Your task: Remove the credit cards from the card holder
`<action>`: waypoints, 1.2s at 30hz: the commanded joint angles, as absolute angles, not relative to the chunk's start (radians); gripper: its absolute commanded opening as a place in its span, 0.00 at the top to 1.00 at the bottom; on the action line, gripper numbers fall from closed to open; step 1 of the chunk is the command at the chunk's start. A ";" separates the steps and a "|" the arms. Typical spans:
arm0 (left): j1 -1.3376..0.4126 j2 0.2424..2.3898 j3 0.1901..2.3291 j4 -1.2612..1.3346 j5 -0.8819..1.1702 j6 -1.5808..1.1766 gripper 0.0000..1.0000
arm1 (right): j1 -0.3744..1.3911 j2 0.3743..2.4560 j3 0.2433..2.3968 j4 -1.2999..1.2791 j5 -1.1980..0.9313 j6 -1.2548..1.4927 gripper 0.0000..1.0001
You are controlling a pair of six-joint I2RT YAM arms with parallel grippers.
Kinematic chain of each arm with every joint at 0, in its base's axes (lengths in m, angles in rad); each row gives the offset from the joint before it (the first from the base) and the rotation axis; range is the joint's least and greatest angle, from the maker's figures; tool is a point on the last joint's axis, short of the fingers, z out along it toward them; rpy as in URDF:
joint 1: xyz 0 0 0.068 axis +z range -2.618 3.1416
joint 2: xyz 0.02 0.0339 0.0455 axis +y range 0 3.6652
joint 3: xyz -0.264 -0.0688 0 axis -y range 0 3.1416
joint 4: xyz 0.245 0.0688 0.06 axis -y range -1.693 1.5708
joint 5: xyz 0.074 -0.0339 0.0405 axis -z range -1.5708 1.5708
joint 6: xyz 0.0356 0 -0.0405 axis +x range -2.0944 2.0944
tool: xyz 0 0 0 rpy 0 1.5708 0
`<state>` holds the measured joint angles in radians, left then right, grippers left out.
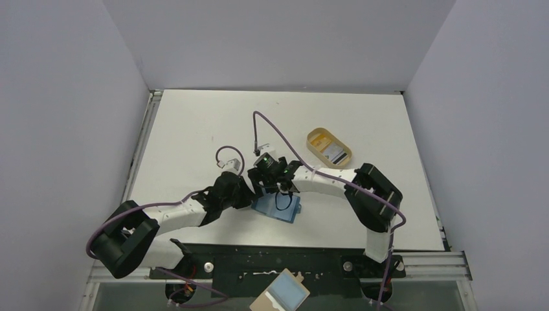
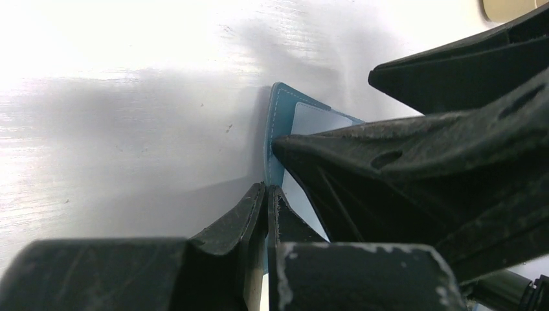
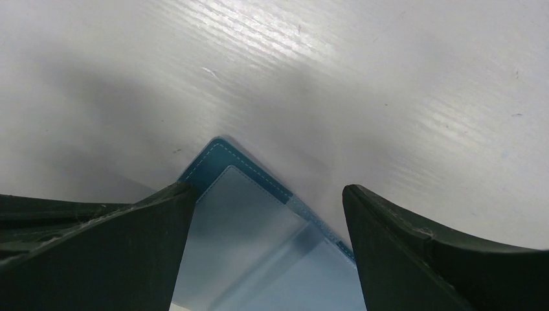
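The card holder (image 1: 280,208) is a teal-blue wallet lying open on the white table between the two arms. My left gripper (image 1: 250,194) is shut on the wallet's left edge (image 2: 280,110), with a thin strip of teal between the fingertips (image 2: 257,197). My right gripper (image 1: 270,186) is open and hovers just over the wallet's far corner (image 3: 236,194), one finger on each side. I see the pale-blue inner pockets but cannot tell whether a card is in them. One yellow card and one pale credit card (image 1: 334,154) with dark markings lie in the tan oval tray (image 1: 318,137).
The tan oval tray stands on the table to the back right of the wallet. A tan board with a light-blue rectangle (image 1: 282,295) lies below the table's near edge, by the arm bases. Grey walls close in three sides.
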<state>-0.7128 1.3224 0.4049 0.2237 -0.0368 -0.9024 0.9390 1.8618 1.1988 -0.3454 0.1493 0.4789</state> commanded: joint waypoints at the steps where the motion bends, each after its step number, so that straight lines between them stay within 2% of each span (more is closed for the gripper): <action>1: -0.717 1.298 0.430 0.241 -0.057 -0.881 1.00 | 0.962 1.862 1.234 -0.353 0.184 0.459 0.13; 36: -0.718 1.303 0.459 0.227 -0.084 -0.859 1.00 | 1.037 1.760 1.097 -0.453 0.271 0.410 0.11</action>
